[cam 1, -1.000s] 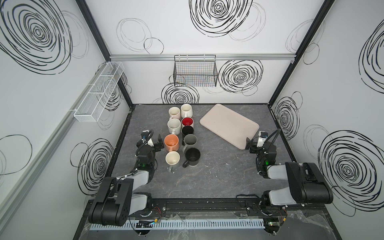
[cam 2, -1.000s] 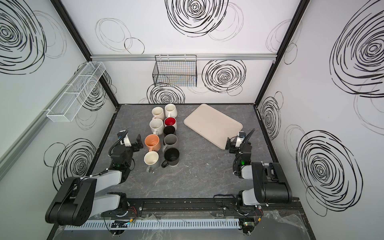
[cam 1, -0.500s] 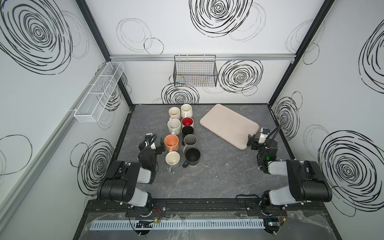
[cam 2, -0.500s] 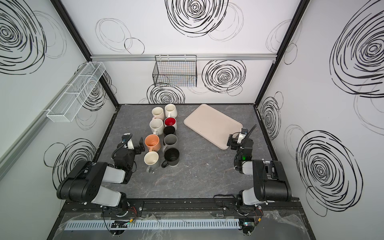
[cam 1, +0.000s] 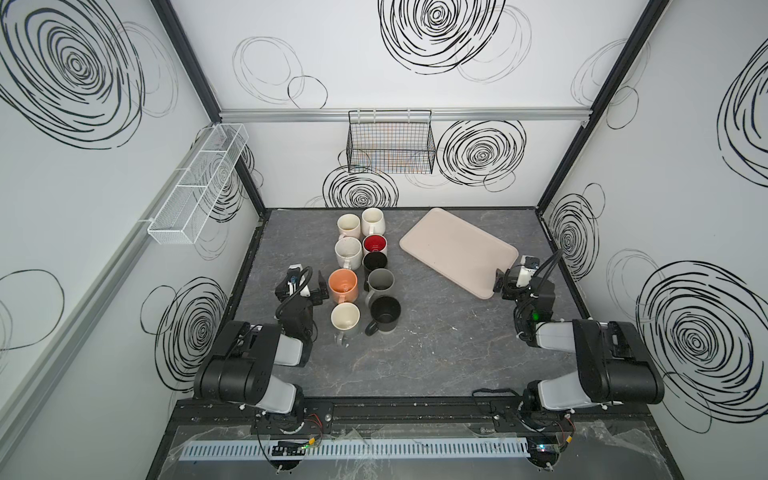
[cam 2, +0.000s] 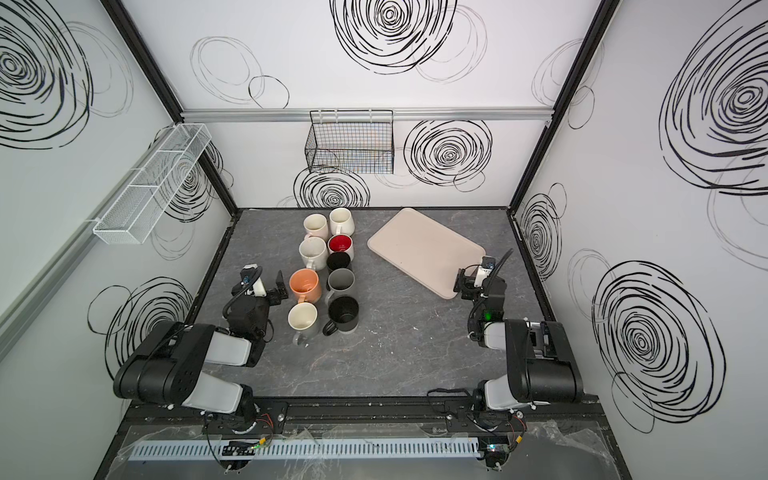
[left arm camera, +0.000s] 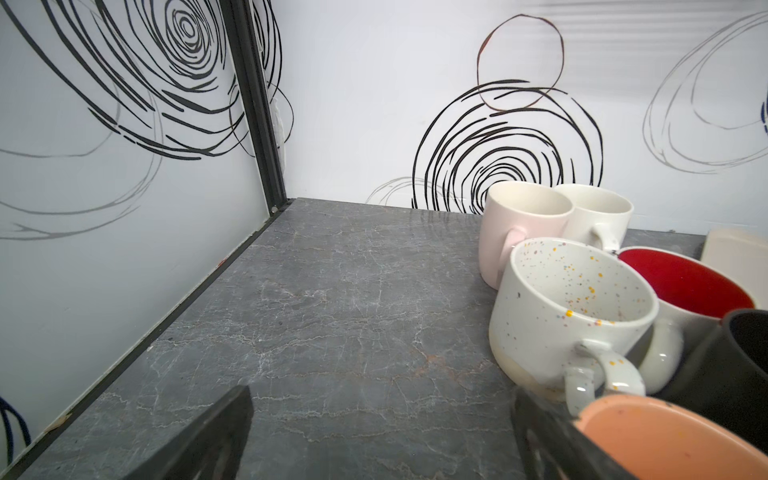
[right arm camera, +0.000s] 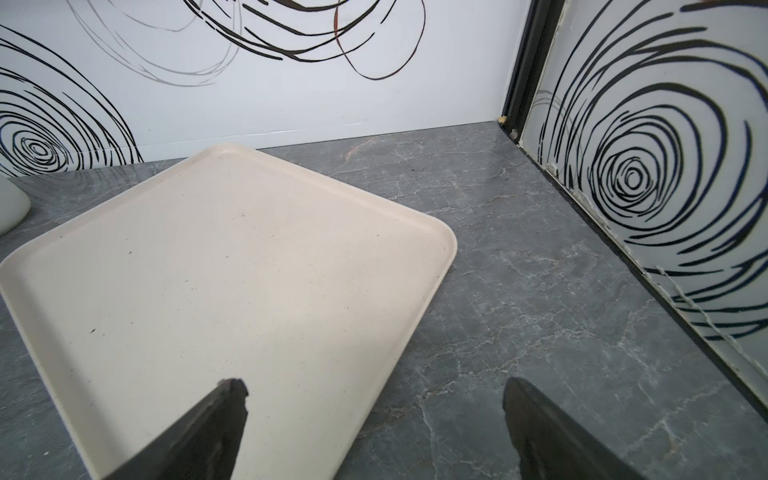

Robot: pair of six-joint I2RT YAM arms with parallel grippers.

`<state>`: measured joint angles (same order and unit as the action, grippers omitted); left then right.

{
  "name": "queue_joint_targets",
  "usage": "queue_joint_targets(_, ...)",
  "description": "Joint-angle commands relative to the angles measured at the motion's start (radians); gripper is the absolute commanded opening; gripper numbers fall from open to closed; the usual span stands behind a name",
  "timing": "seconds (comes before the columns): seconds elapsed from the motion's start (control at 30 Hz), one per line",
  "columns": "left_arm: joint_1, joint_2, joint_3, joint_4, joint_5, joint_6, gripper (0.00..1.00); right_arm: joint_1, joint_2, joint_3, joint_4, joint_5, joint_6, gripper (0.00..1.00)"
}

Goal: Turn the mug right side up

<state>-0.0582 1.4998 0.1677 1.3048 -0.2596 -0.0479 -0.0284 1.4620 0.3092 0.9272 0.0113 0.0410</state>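
Left gripper and right gripper both splayed wide, holding nothing, either side of nine glazed mugs.

In both top views the mugs stand in two tight rows on the veined, stone-look table, with the left gripper just beside the orange mug and the right gripper at the near corner of the smooth, round-cornered beige tray. The grey mug, second from the front in the right row, shows a flat matt top, and I cannot tell whether it is mouth or base; the rest gape upward. Left wrist: a glossy speckled mug and one black finger beside the orange rim. Right wrist: one finger hangs over the faintly flecked tray. Since a second ago the left arm's bulky black joint has drawn in toward the table; mugs and tray are unmoved.
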Motion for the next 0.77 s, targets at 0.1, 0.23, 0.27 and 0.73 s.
queue_joint_targets(0.1, 0.001, -0.001, 0.023, 0.046, 0.015, 0.020, 0.99, -0.002, 0.009, 0.013, -0.001, -0.007, 0.003, 1.00)
queue_joint_targets(0.23, -0.002, -0.002, 0.027, 0.036, 0.014, 0.025, 0.99, -0.004, 0.008, 0.013, -0.001, -0.008, 0.003, 1.00)
queue_joint_targets(0.27, -0.002, -0.003, 0.028, 0.036, 0.011, 0.026, 0.99, -0.004, 0.009, 0.013, -0.001, -0.008, 0.003, 1.00)
queue_joint_targets(0.73, -0.014, -0.004, 0.036, 0.017, -0.011, 0.035, 0.99, -0.004, 0.010, 0.013, -0.002, -0.011, 0.003, 1.00)
